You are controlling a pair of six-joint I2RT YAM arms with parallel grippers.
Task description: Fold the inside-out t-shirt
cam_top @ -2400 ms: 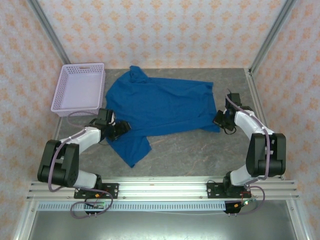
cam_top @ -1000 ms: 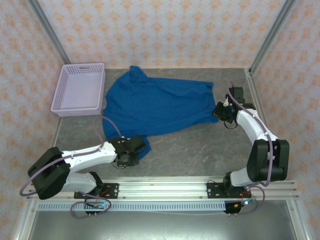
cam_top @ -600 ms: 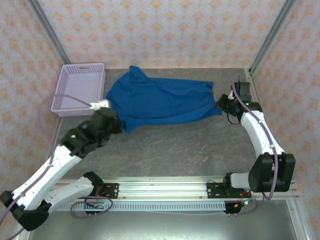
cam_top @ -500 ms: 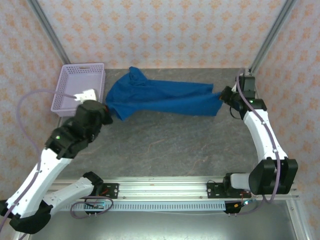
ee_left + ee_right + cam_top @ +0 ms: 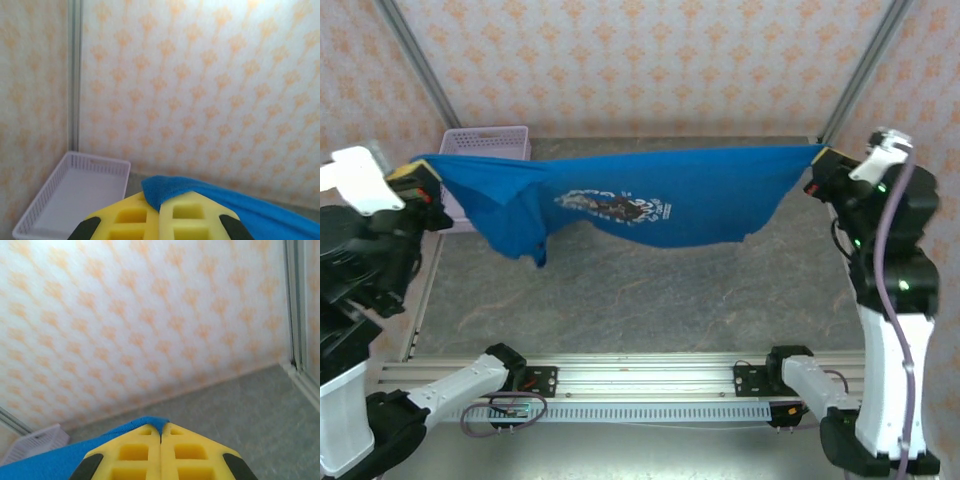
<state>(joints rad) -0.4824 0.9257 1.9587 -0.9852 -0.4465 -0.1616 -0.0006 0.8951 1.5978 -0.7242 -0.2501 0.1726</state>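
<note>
Gripping one end of the inside-out t-shirt (image 5: 650,205) with the left gripper (image 5: 423,180), with yellow pads clenched on a fold of blue cloth; gripping the opposite end with the right gripper (image 5: 817,168), with pads pressed together on the cloth edge; holding the garment stretched wide in the air between both arms, above the grey table (image 5: 670,290) and apart from it; showing pale printed lettering near mid-span, on the face toward the top camera; letting a sleeve hang down near the left end; sagging along the lower edge; hanging in front of the lavender basket (image 5: 490,138) at the far left corner of the table.
</note>
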